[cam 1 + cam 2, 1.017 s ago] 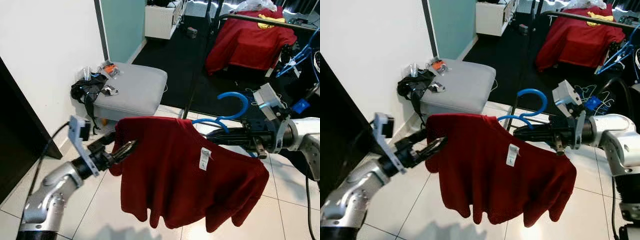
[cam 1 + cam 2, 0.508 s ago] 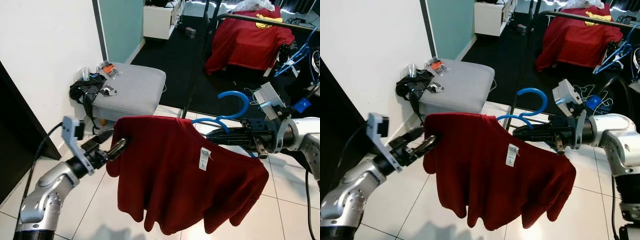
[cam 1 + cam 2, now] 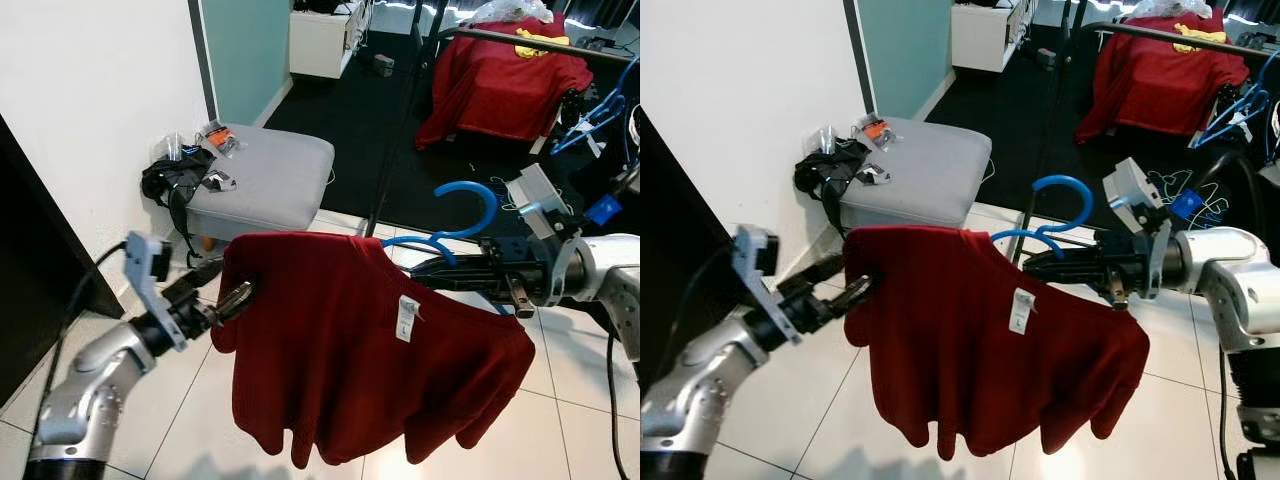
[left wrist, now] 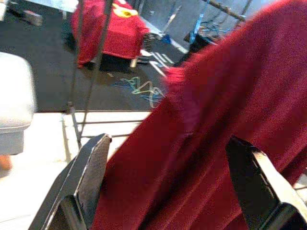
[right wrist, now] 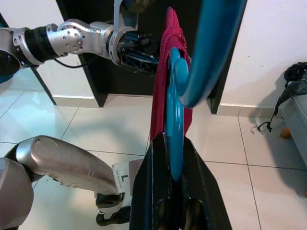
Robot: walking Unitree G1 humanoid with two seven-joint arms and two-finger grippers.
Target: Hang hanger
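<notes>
The right pincer [image 3: 1045,266] is clamped on the blue hanger [image 3: 1055,212] just below its hook. The left pincer [image 3: 228,290], fingers apart, reaches to the near-left shoulder of the dark red T-shirt [image 3: 370,360] draped over that hanger. The shirt is on and held in mid-air above the tiled floor [image 3: 200,420]; hanging it on the clothes rail [image 3: 520,38] at far right seems left to do.

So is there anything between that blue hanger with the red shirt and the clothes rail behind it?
Nothing visible blocks it. The right gripper holds the blue hanger carrying the red shirt; the left gripper is at the shirt's shoulder. Floor with loose hangers on it lies before the clothes rail, where another red shirt hangs. The grey ottoman sits off to the left.
</notes>
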